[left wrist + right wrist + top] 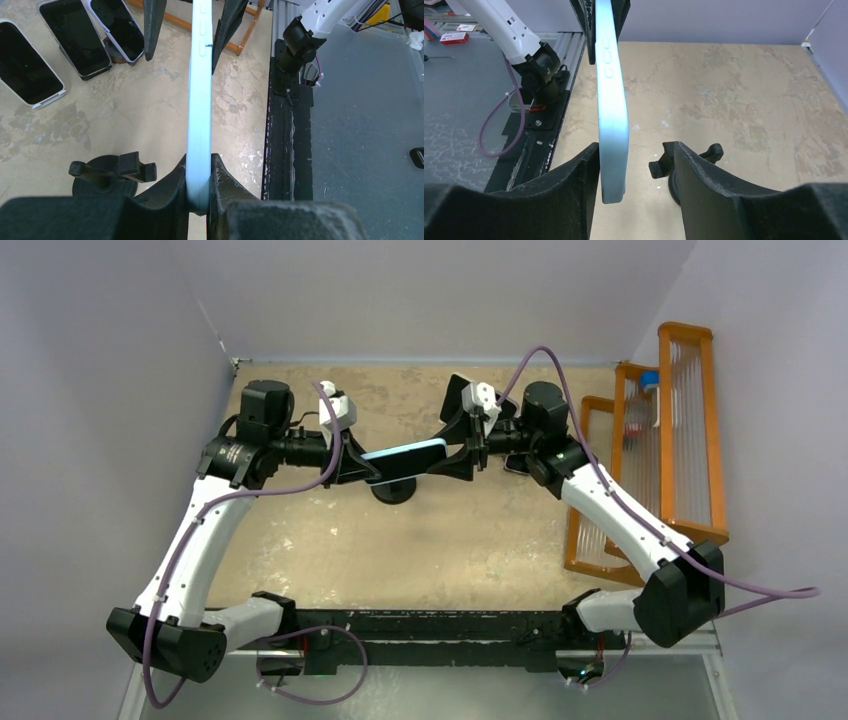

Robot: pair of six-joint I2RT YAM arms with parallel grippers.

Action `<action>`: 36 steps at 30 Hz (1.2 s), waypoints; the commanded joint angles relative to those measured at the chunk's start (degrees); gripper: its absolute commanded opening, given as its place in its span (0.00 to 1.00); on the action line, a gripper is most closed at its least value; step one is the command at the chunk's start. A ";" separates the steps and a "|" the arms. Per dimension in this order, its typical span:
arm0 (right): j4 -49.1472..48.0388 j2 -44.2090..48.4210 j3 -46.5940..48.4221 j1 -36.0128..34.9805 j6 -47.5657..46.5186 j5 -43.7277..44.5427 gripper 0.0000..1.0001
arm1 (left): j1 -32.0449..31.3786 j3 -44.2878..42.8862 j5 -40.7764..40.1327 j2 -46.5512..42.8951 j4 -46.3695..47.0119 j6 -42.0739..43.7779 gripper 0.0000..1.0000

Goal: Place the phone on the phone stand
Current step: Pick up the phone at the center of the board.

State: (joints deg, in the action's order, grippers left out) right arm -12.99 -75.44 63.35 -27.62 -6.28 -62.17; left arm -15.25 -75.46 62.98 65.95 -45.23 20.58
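Left claw (199, 176) clenched on the phone (200, 100); right claw (636, 155) released around its other end.
We judge the task unfinished: the phone hangs over the phone stand (106, 172), between the claws, not yet seated.

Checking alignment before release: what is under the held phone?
The black phone stand sits below the phone, slightly offset. From above, the phone covers the stand's upper part.
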 commanded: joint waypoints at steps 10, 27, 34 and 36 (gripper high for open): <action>0.45 -2.04 3.83 -0.30 1.11 -3.48 0.41 | 1.34 0.59 5.90 0.21 5.53 -0.16 0.00; 6.22 -5.61 8.67 -4.11 -2.36 -2.58 0.41 | 1.45 1.65 7.65 0.49 5.95 -0.37 0.00; 7.98 -6.03 9.32 -4.36 -3.16 -2.25 0.32 | 1.62 1.62 7.17 -0.01 5.80 -0.39 0.00; 8.54 -6.04 9.38 -4.29 -3.48 -1.95 0.30 | 1.70 1.63 7.09 -0.12 5.52 -0.22 0.00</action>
State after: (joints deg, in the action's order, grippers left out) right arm -5.80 -81.47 69.89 -31.92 -8.23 -65.01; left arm -13.58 -73.21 66.41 66.89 -42.02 20.14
